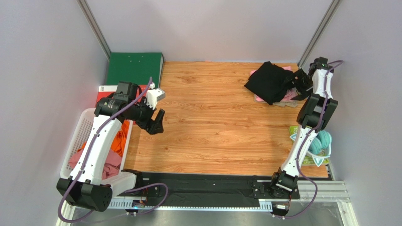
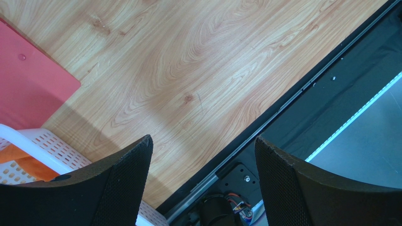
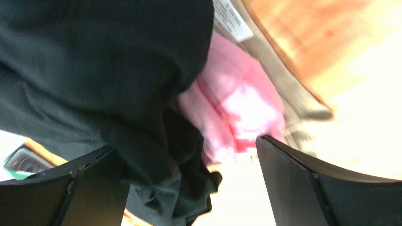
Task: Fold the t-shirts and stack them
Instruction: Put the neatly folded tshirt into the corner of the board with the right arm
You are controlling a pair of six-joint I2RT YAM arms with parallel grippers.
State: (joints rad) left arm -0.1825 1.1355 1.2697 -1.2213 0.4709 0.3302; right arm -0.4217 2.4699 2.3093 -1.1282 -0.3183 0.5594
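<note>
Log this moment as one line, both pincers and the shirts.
left pincer: open, over table | right pincer: open, at black t-shirt | black t-shirt: atop pink t-shirt

Far right corner: black t-shirt [image 1: 270,80] heaped
My right gripper [image 1: 298,84] is at the black t-shirt, which lies over a pink t-shirt [image 1: 288,96]; my left gripper [image 1: 158,123] hangs over the wood table [image 1: 212,122] beside the white basket [image 1: 78,134]

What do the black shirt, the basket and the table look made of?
Black shirt: soft matte cloth, creased and draping.
Basket: probably rigid white plastic, with perforated walls.
Table: wood-grain top, perhaps laminate, faintly glossy.
</note>
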